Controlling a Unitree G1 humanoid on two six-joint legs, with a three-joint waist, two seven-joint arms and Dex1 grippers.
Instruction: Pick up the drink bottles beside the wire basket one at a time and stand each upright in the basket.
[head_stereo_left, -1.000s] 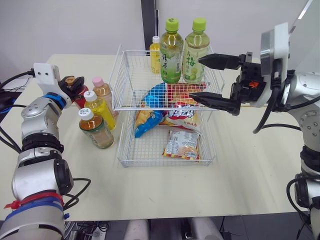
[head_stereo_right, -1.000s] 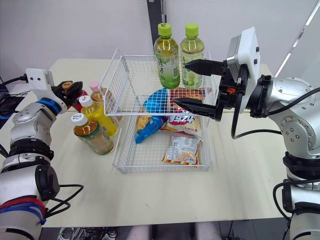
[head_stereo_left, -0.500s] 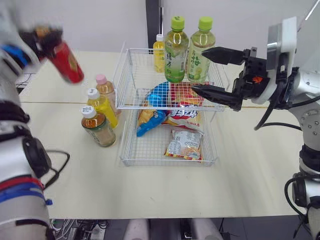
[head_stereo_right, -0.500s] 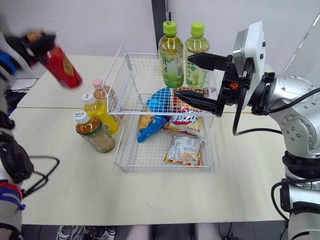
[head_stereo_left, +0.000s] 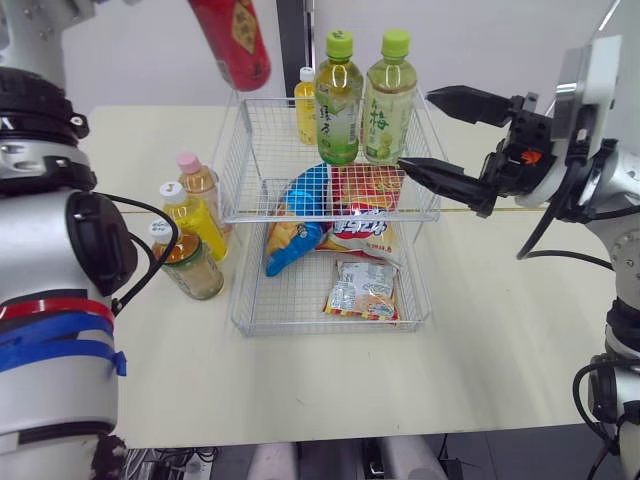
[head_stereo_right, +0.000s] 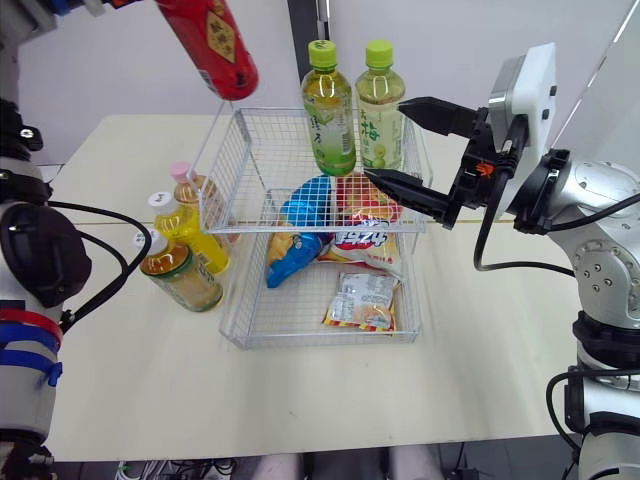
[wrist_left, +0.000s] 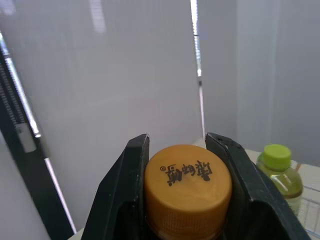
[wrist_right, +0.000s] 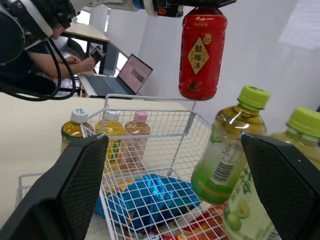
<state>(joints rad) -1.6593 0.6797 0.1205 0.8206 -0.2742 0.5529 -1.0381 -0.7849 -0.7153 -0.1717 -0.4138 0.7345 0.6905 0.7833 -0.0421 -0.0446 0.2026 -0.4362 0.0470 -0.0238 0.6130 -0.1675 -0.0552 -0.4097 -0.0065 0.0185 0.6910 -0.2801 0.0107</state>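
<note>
Over the table (head_stereo_left: 500, 330), the left gripper (wrist_left: 178, 142) (squeezing the red bottle (head_stereo_right: 208, 40)) is now higher, above the far left corner of the wire basket (head_stereo_left: 232, 160); right gripper (head_stereo_right: 385, 138) gapes wide.

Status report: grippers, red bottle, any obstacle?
Left gripper shut on red bottle, held high near basket corner. Right gripper open over basket's right rim, beside green bottles.

- The red bottle (wrist_right: 202, 52) I hold bears "酸梅汤" on its gold diamond label.
- Its orange cap (wrist_left: 188, 185) carries three Chinese characters, upside down, which I can't read surely.
- One green-capped bottle (head_stereo_left: 386, 112) shows a large "梅".
</note>
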